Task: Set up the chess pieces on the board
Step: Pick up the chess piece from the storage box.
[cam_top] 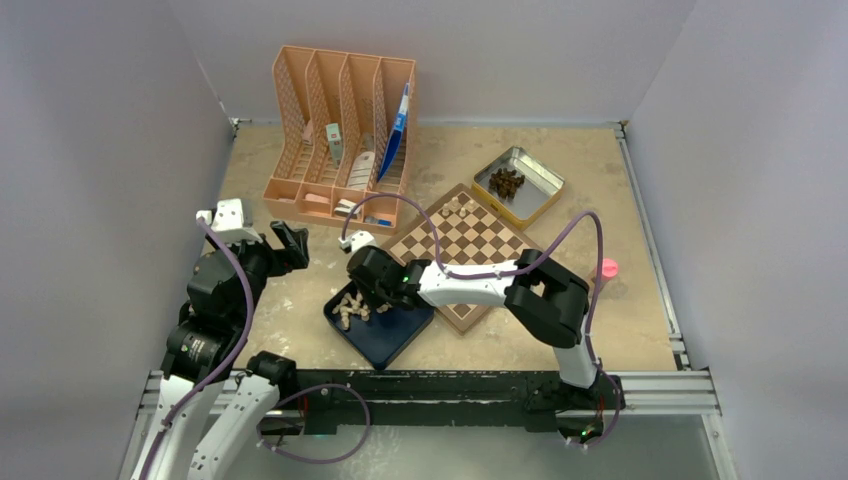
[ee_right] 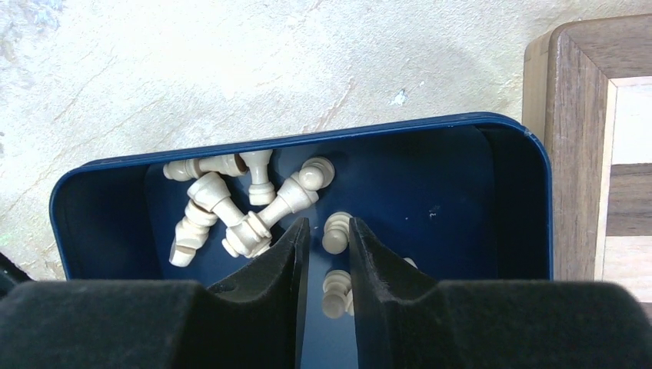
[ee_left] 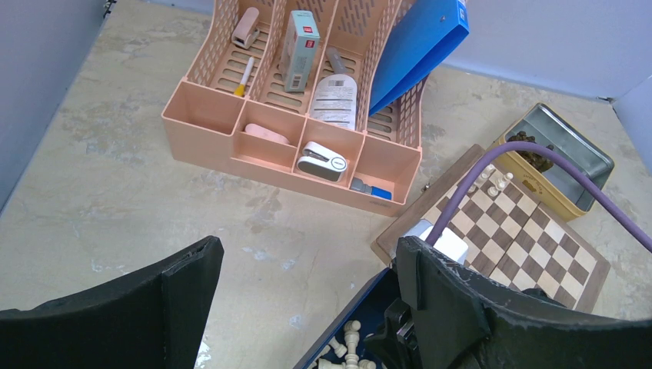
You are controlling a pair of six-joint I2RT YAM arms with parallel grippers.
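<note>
The right gripper (ee_right: pixel 329 227) hangs low over the dark blue tray (ee_right: pixel 507 192), fingers pointing down into it. Its jaws stand narrow, with only a slim gap between them. A pale pawn (ee_right: pixel 336 233) lies in that gap at the fingertips, and another shows further down the slot. Whether the fingers actually pinch the pawn cannot be told.

Most of the chess pieces (ee_right: pixel 231 207) lie toppled in a loose heap in the left half of the tray, some crossing one another. The tray sits on the surface (cam_top: pixel 620 200) just beside the near-left edge of the board (cam_top: pixel 480 245), its right wall close to the board's wooden rim.

The board lies turned cornerwise in the middle of the surface. A few pale pieces (cam_top: pixel 458 208) stand upright near its far corner, and the other squares in view are bare. Past that corner sits an open metal tin (cam_top: pixel 540 195) holding dark pieces (cam_top: pixel 506 182).

The left gripper (ee_left: pixel 307 307) is held above the surface to the left of the tray. Its jaws are spread wide and hold nothing. A peach organiser (cam_top: pixel 340 130) stands at the back left with small items in its compartments. A blue folder (ee_left: pixel 419 46) leans in its rightmost slot.
</note>
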